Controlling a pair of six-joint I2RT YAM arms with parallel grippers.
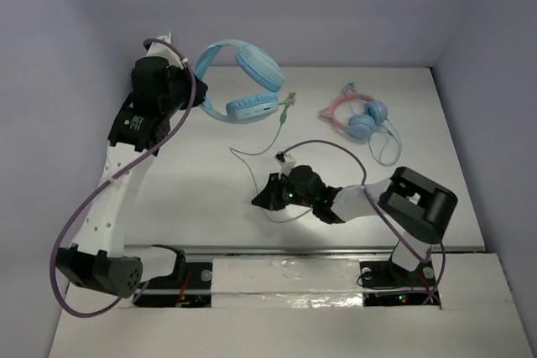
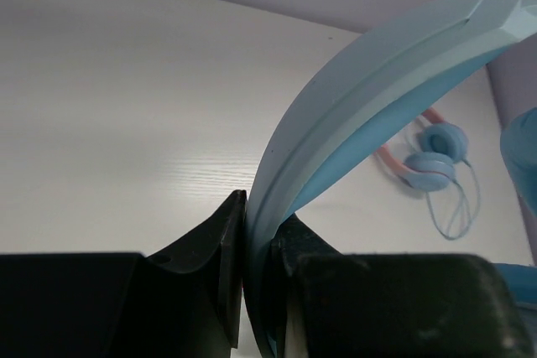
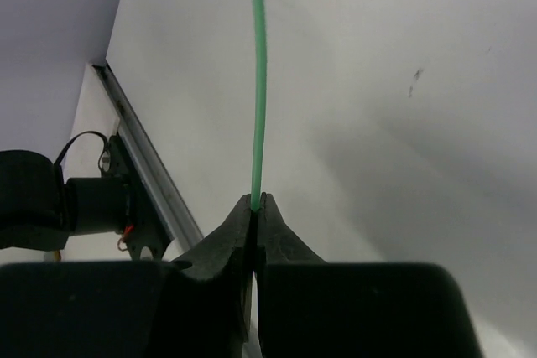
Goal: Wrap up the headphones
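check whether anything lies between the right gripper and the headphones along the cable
Nothing visible does: the green cable runs over the table from the right gripper to the headphones; the pink pair lies aside.

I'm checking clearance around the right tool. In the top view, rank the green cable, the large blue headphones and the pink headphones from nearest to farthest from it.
1. green cable: pinched in the right tool, mid-table.
2. large blue headphones: back of the table, to the left.
3. pink headphones: back right.
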